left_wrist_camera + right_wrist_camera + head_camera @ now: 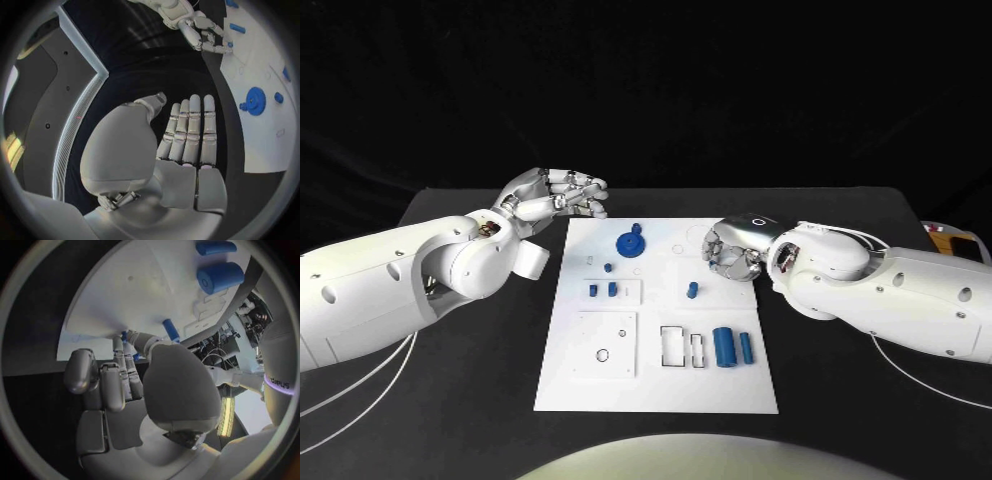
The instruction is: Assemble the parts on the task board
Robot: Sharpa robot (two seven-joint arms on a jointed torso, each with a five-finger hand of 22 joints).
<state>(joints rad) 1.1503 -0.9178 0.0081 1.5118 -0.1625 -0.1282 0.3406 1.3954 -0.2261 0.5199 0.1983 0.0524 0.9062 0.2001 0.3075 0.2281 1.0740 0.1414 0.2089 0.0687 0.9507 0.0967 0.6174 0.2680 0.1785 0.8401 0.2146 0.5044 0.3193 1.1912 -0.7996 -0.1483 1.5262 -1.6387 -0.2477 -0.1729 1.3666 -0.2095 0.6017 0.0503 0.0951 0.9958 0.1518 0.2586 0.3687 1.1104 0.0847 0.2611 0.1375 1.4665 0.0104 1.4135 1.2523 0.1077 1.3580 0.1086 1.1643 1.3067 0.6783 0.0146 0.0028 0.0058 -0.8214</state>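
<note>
Hands first: the right hand (733, 250) sits at the board's right edge, fingers curled down toward the white surface; whether they pinch anything cannot be told. In the right wrist view its fingertips (128, 340) hover above the board close to a small blue peg (170, 330).

Nearest on the board (661, 395), toward the robot, 2 blue cylinders stand side by side, a thick one (724, 346) and a thin one (747, 346), just beside 2 narrow rectangular slots (684, 346). Left of the slots is a raised square plate (606, 344) with a small ring-shaped hole (603, 355).

Farther up, 2 short blue pegs (603, 290) stand in a smaller square plate, and a single peg (691, 290) stands apart to the right, near the right hand. Beyond them a blue gear (632, 243) lies flat on the board.

At the far left corner, the left hand (560, 195) hangs over the black bench (473, 400) beside the board, holding nothing; the left wrist view shows its fingers (190, 130) straight and pressed together.
</note>
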